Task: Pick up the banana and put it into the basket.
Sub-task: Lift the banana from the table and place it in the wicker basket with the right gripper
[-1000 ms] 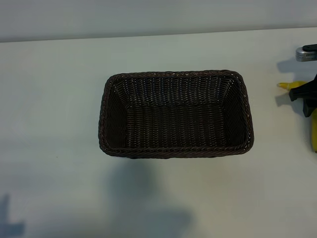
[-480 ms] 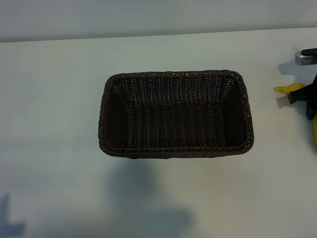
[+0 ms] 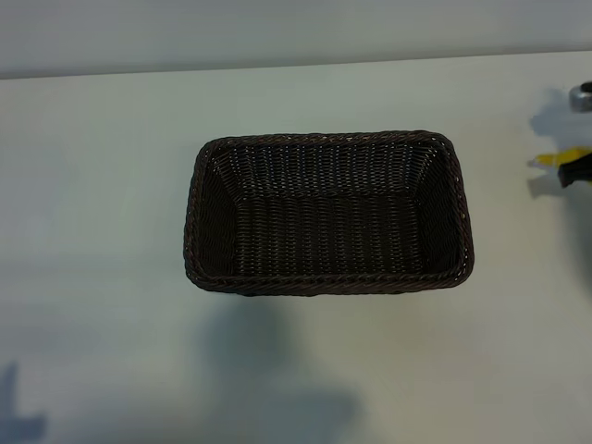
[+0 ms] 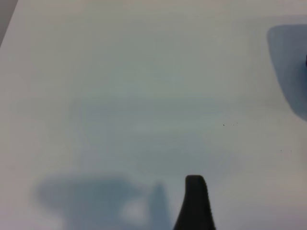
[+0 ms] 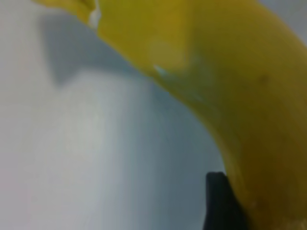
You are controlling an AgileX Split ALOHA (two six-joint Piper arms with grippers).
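Observation:
The dark brown woven basket (image 3: pixel 328 213) stands in the middle of the white table with nothing in it. At the far right edge of the exterior view only the yellow stem end of the banana (image 3: pixel 558 157) shows, next to the black of my right gripper (image 3: pixel 579 171). The right wrist view is mostly filled by the banana (image 5: pixel 230 81), with one black fingertip (image 5: pixel 218 201) pressed against its side and its shadow on the table below. My right gripper is shut on the banana. In the left wrist view one black fingertip (image 4: pixel 195 199) hangs over bare table, with nothing held.
The white tabletop (image 3: pixel 111 231) stretches round the basket on all sides, up to its back edge (image 3: pixel 277 67). A silver part of the right arm (image 3: pixel 583 95) pokes in at the right edge. Arm shadows lie on the front of the table.
The right gripper closed on the banana and carried it right, so the banana's body has left the exterior view and only the stem end remains. The basket and left arm have not moved.

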